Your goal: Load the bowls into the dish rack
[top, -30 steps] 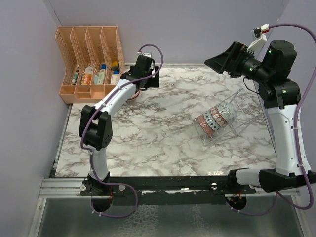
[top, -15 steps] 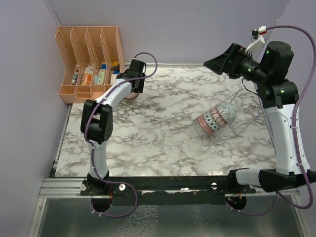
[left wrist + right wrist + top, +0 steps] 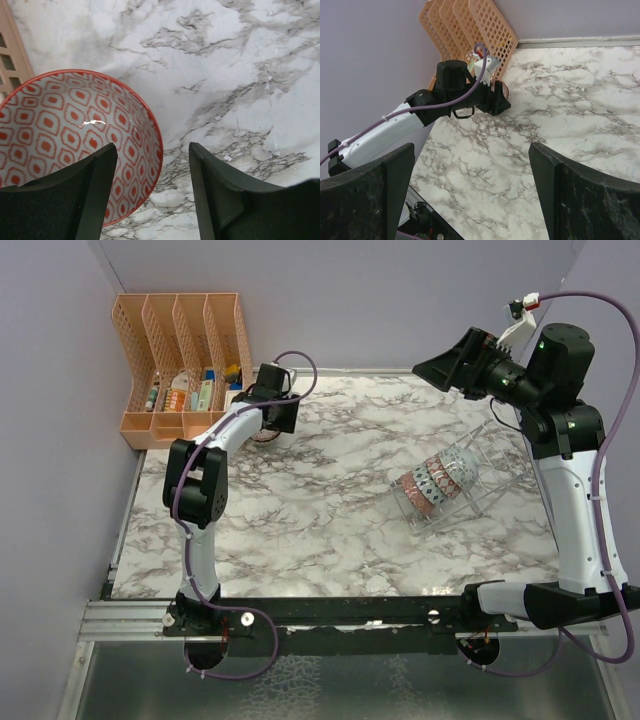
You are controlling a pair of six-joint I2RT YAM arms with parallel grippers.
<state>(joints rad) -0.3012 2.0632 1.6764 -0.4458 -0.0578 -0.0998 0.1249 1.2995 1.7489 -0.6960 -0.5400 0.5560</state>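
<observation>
A pink-red patterned bowl lies on the marble table by the orange organizer; in the top view it is mostly hidden under my left gripper. My left gripper is open and low over it. In the left wrist view one finger is over the bowl's inside and the other over the table, with the rim between them. The clear dish rack stands at the right with several patterned bowls slotted in it. My right gripper is open and empty, held high behind the rack.
An orange slotted organizer with small items stands at the back left corner, close to the bowl; it also shows in the right wrist view. Purple walls close in the left and back. The marble table lies between the arms.
My left gripper has swung left toward the organizer and come down over the pink-red bowl. The right arm has hardly moved.
</observation>
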